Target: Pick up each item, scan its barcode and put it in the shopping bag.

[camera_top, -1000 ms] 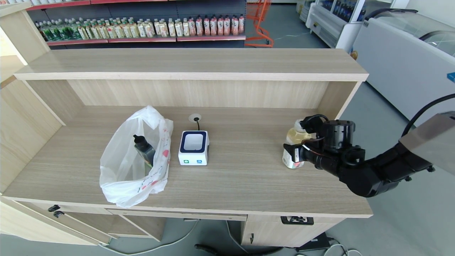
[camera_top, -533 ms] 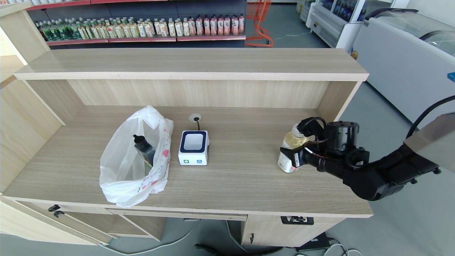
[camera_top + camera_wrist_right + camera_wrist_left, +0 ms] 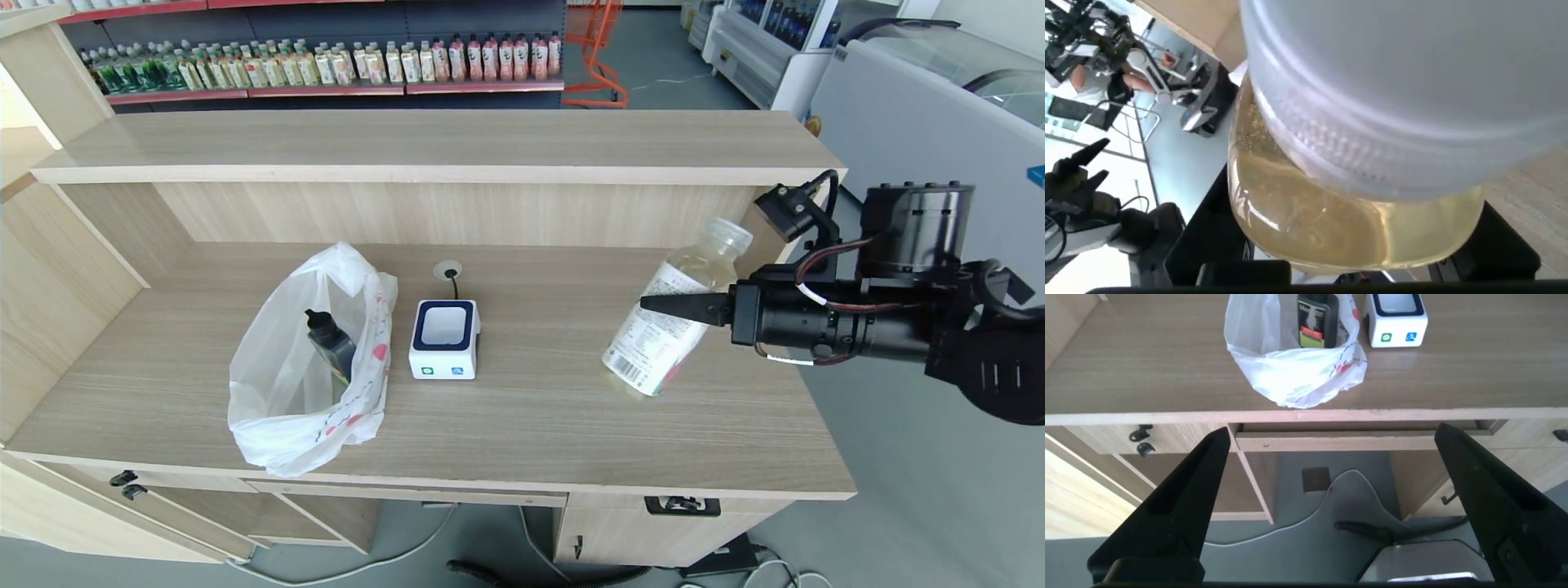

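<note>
Right of the barcode scanner (image 3: 445,337), my right gripper (image 3: 663,304) is clamped on a clear bottle of yellowish liquid (image 3: 653,351). It holds the bottle tilted over the counter (image 3: 531,425), cap up and away from the scanner. Just left of the scanner sits the white shopping bag (image 3: 282,384), a dark bottle (image 3: 331,343) standing inside. My left gripper (image 3: 1333,433) hangs spread wide, nearer than the scanner and higher than the counter edge.
</note>
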Controlling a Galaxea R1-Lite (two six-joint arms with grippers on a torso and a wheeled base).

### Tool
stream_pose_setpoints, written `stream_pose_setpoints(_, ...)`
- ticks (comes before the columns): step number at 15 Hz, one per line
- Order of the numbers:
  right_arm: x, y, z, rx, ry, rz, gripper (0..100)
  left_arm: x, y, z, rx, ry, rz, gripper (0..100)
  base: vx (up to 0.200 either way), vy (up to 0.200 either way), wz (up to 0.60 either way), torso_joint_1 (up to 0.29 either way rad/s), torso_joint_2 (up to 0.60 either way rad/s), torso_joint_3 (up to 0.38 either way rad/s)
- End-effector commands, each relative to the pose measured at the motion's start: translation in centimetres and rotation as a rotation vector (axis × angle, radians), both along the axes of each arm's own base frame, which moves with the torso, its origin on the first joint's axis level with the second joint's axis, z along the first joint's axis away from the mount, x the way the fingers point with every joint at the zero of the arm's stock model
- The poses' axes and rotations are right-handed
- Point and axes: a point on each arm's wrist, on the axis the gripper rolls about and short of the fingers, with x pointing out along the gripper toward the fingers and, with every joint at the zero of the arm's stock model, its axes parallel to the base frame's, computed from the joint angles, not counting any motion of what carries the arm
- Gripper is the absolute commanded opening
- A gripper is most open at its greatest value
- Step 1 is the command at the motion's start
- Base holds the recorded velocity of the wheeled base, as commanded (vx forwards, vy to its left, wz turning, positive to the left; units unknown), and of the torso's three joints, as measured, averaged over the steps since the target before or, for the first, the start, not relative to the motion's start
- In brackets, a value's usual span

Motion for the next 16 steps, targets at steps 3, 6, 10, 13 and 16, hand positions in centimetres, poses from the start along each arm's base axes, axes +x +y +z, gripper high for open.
stream_pose_setpoints(3, -4.6, 1.6, 2.6, 0.042, -0.045, 0.153, 0, 0.0, 0.0, 0.0, 0.0, 0.002, 0.0, 100, 0.0, 0.0, 0.0, 0.0, 0.0, 0.0)
stream_pose_setpoints(6, -6.8, 2.7, 2.2, 0.046, -0.017, 0.234, 0, 0.0, 0.0, 0.0, 0.0, 0.002, 0.0, 100, 0.0, 0.0, 0.0, 0.0, 0.0, 0.0)
stream_pose_setpoints(10, -7.5, 3.3, 2.1, 0.044, -0.008, 0.264, 0, 0.0, 0.0, 0.0, 0.0, 0.002, 0.0, 100, 0.0, 0.0, 0.0, 0.0, 0.0, 0.0)
stream_pose_setpoints(13, -7.8, 3.6, 2.1, 0.04, 0.002, 0.279, 0, 0.0, 0.0, 0.0, 0.0, 0.002, 0.0, 100, 0.0, 0.0, 0.0, 0.0, 0.0, 0.0)
stream_pose_setpoints(16, -8.1, 3.7, 2.2, 0.041, 0.0, 0.29, 0, 0.0, 0.0, 0.0, 0.0, 0.002, 0.0, 100, 0.0, 0.0, 0.0, 0.0, 0.0, 0.0)
